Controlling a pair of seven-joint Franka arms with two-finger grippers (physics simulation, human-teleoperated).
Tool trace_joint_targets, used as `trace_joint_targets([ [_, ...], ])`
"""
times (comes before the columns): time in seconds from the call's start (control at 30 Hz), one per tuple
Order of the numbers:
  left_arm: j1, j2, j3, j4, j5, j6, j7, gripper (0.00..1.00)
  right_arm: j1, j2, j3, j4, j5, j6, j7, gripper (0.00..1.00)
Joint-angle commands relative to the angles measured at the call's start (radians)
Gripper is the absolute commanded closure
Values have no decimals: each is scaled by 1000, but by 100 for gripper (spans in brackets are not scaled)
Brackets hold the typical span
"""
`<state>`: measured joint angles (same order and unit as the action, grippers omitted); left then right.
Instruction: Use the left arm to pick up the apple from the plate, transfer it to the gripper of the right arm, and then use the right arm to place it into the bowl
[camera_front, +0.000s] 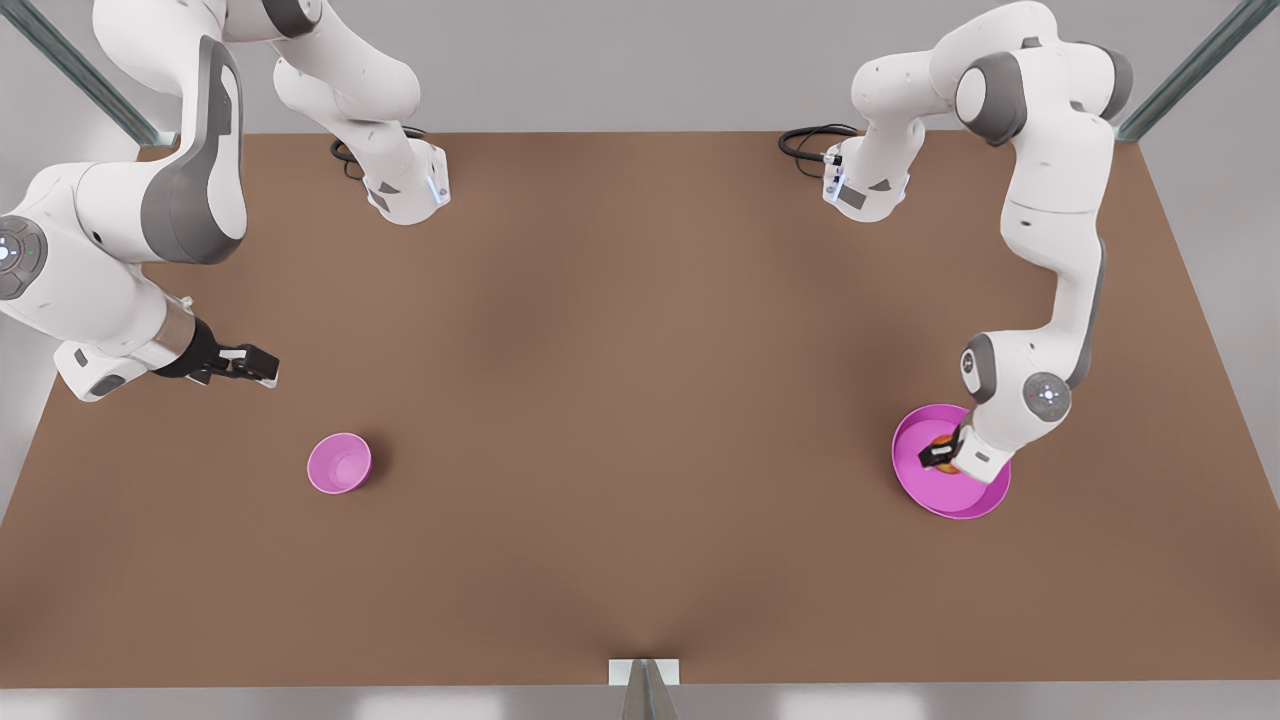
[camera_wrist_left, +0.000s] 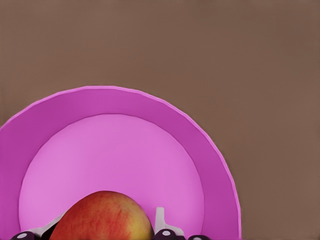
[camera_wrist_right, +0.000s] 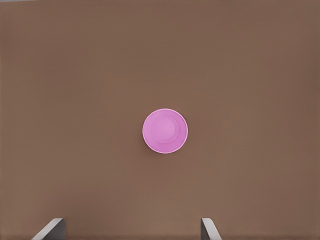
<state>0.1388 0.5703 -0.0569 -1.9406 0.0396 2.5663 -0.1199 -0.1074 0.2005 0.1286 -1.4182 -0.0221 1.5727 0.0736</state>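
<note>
A flat brown table (camera_front: 640, 400) carries a small deep magenta-pink bowl (camera_front: 339, 463) at the front view's left and a wide shallow magenta-pink plate (camera_front: 915, 470) at its right.

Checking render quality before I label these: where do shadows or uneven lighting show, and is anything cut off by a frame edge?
Front view: the table is darker in the middle, with a soft shadow beside the bowl. Left wrist view: the apple is cropped by the frame's edge, on the plate. Right wrist view: evenly lit.
</note>
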Motion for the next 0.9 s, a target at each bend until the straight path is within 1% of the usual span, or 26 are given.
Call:
trace_joint_targets([
  [0.0,-1,-15,-3,3,-9,-9,9,30,0,-1,0,1,1,0,-1,0],
  [0.07,-1,-61,-31,11,-20,-26,-6,30,2,-1,0,-1,1,0,0,0],
  [0.1,-1,-78,-57,69,-95,-109,-40,30,3,-1,2,1,1,0,0,0],
  [0.17,-2,-81,-142,291,-256,-415,-305,30,6,-1,2,1,2,0,2,0],
  [0.2,-2,-81,-205,338,-343,-457,-457,30,8,-1,2,1,2,0,2,0],
  [0.23,-2,-79,-276,379,-452,-457,-592,30,8,-1,2,-1,2,0,2,0],
  [0.27,-2,-75,-328,407,-535,-457,-644,30,8,-1,2,1,4,0,3,0],
  [0.3,-4,-61,-359,442,-651,-457,-646,30,11,-1,3,1,4,1,3,0],
  [0.33,-54,-47,-360,456,-731,-431,-646,30,11,-1,17,1,4,0,5,0],
  [0.37,-74,-38,-362,463,-736,-417,-647,30,11,-1,20,1,4,0,5,0],
  [0.4,-77,-23,-363,473,-875,-397,-632,31,11,-1,26,1,13,0,5,0],
  [0.47,-114,-7,-363,480,-1132,-394,-431,32,-1,-1,28,1,203,12,15,0],
  [0.5,-131,-4,-363,482,-1150,-396,-405,33,5,31,29,-2,313,38,15,0],
  [0.53,-154,0,-365,483,-1155,-388,-383,33,8,51,29,-4,467,38,15,0],
  [0.57,-193,14,-363,500,-1153,-328,-299,33,23,68,32,-4,582,69,15,0],
  [0.6,-197,32,-363,500,-1173,-327,-104,33,57,112,32,-7,665,181,15,0],
  [0.63,-200,52,-367,500,-1201,-327,115,33,95,137,34,-7,686,269,0,0],
  [0.67,-203,62,-367,500,-1274,-327,225,33,136,140,34,-7,689,332,5,0],
  [0.7,-225,74,-367,500,-1326,-327,412,33,161,175,37,-7,755,394,0,0],
  [0.73,-246,94,-367,502,-1389,-324,564,33,169,192,37,-7,818,412,-5,0],
  [0.77,-271,124,-367,526,-1431,-318,711,33,181,215,60,-8,869,489,-30,0],
  [0.8,-301,196,-370,609,-1449,-313,871,33,181,226,74,-22,902,527,-78,0],
  [0.87,-369,269,-373,722,-1466,-261,971,33,164,261,72,-30,1025,520,-244,0],
])
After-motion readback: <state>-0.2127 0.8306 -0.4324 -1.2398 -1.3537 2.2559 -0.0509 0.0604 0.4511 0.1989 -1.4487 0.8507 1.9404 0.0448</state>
